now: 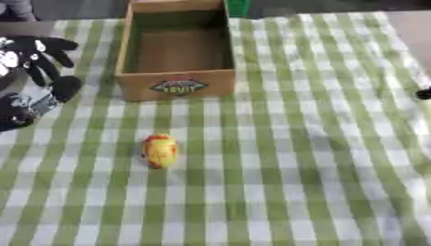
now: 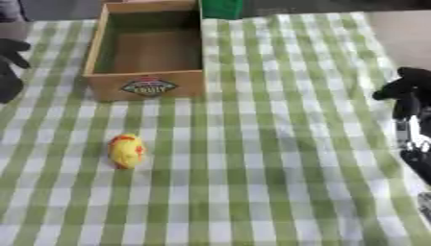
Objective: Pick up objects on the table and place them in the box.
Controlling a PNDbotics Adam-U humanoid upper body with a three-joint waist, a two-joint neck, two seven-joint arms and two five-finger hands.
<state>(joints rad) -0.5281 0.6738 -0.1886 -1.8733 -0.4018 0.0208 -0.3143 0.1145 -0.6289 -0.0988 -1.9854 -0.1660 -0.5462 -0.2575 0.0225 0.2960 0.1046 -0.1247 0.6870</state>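
Left hand hangs open, well above-left of the yellow toy; probably light and rounded, best grasped across its middle

The right hand is showing only partly at the edge of the right eye view, so its fingers are too blurry to read. The label on the box is looking too fuzzy to read. The small yellow thing is staying a blur with red marks.

Matt wooden box, checked cloth
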